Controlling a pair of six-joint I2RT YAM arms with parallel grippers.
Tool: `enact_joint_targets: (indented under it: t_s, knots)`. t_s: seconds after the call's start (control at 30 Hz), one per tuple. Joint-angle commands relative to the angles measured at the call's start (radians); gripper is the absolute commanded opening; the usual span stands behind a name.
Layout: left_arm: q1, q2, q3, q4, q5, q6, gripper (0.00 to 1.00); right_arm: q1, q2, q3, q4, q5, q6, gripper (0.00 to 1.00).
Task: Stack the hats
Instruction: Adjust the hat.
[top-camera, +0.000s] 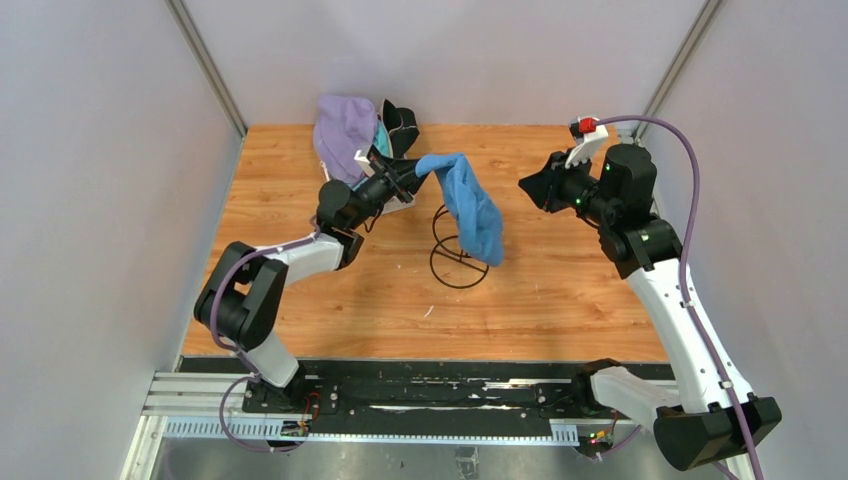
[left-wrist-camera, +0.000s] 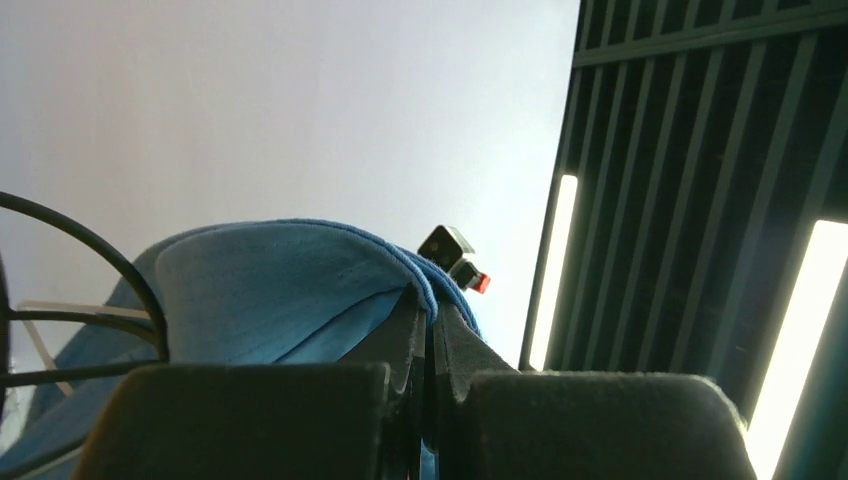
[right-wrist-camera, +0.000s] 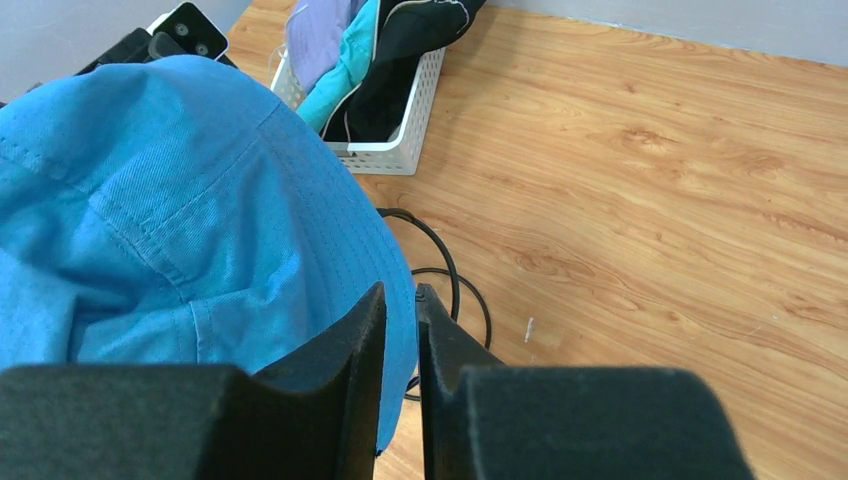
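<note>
Left fingers (left-wrist-camera: 398, 345): clamping blue hat (top-camera: 476, 208), arm outstretched | right fingers (right-wrist-camera: 352, 352): slightly parted, empty

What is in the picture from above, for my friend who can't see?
The left gripper holds a blue hat dangling by a black wire stand on a wooden table. The right gripper is off to the right, empty. A lavender hat lies at the back.
</note>
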Motion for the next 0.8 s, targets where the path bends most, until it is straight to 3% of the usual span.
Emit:
enact_joint_targets:
  t_s: [0.0,0.3,0.53,0.77]
  knots:
    - [0.013,0.044,0.0,0.094,-0.027,-0.184,0.0,0.011,-0.003,0.008,-0.005,0.022,-0.021,0.19]
    - [0.013,0.16,0.008,0.162,-0.056,-0.216,0.0,0.011,-0.01,-0.022,-0.001,0.021,-0.022,0.35]
    - [0.013,0.188,0.087,0.113,-0.06,-0.198,0.0,0.014,-0.069,-0.057,0.01,-0.023,-0.02,0.59]
    - [0.013,0.205,0.125,0.066,-0.06,-0.17,0.0,0.028,-0.168,-0.089,0.019,-0.13,-0.017,0.68]
